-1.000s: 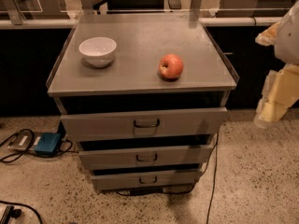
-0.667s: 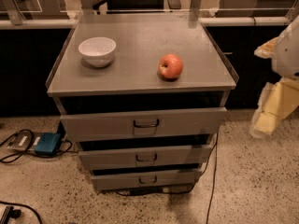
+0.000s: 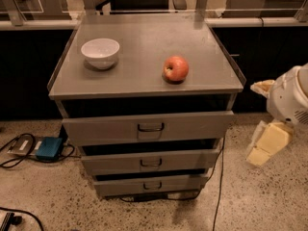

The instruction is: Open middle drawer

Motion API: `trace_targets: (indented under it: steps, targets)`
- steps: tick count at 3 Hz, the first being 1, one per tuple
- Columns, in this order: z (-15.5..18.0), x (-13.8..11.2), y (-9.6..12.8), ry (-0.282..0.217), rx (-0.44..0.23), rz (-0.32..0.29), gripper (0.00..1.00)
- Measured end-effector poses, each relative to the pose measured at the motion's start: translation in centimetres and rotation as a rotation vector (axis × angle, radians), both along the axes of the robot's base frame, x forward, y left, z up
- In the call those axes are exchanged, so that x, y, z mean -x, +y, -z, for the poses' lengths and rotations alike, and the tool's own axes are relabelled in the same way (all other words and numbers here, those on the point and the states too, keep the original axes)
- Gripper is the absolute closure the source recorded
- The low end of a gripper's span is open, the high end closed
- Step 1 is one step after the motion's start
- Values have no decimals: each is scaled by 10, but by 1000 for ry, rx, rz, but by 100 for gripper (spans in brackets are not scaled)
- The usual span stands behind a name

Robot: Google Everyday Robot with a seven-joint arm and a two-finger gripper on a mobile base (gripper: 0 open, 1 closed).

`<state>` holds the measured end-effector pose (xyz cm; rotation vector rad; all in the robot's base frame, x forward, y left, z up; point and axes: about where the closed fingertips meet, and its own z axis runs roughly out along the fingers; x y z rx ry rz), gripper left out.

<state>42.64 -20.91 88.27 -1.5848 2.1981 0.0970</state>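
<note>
Honestly, gripper hung right of the cabinet, clear of the middle drawer; couldn't tell how open. Apple and white bowl sat on top.

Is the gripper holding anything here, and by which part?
Nothing: the gripper hangs beside the cabinet, apart from the middle drawer and its handle.

The grey cabinet top carries a white bowl, upper left, and an apple near centre. The gripper hangs far right.
</note>
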Motion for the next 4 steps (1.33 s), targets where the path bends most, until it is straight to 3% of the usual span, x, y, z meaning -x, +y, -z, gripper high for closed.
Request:
trace_targets:
  steps: [2, 3, 4]
  targets:
    - [68, 0, 7, -51, -201, -57, 0]
    - [112, -3, 13, -25, -252, -94, 0]
    - [112, -3, 13, -25, -252, -94, 0]
